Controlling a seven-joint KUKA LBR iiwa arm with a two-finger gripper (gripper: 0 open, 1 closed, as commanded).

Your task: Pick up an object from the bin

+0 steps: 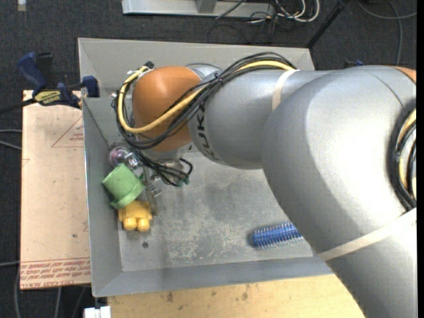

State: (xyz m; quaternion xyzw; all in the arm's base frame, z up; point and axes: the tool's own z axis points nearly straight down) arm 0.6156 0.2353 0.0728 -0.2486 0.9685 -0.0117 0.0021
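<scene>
Four small loose things are lying in the grey metal bin (199,265). The arm (318,131) is reaching across it from the right edge, its orange wrist cover (165,101) and looped yellow and black cables (149,130) hanging over the far left part of the floor.

Below that cover the gripper (151,185) is pointing down close to the left wall. Whether it is apart or together I cannot tell, since the dark metal parts there are overlapping.

Just beside it, toward the left wall, a green cup-like piece (122,183) is lying tilted; whether the two are touching is unclear. A yellow lumpy toy (136,217) is sitting just beside the green piece, toward the near edge. A small clear, pinkish thing (119,155) is resting against the left wall, farther back. A blue bristly roller (275,235) is lying well apart from these, near the near edge toward the right corner, with the arm partly covering it.
</scene>
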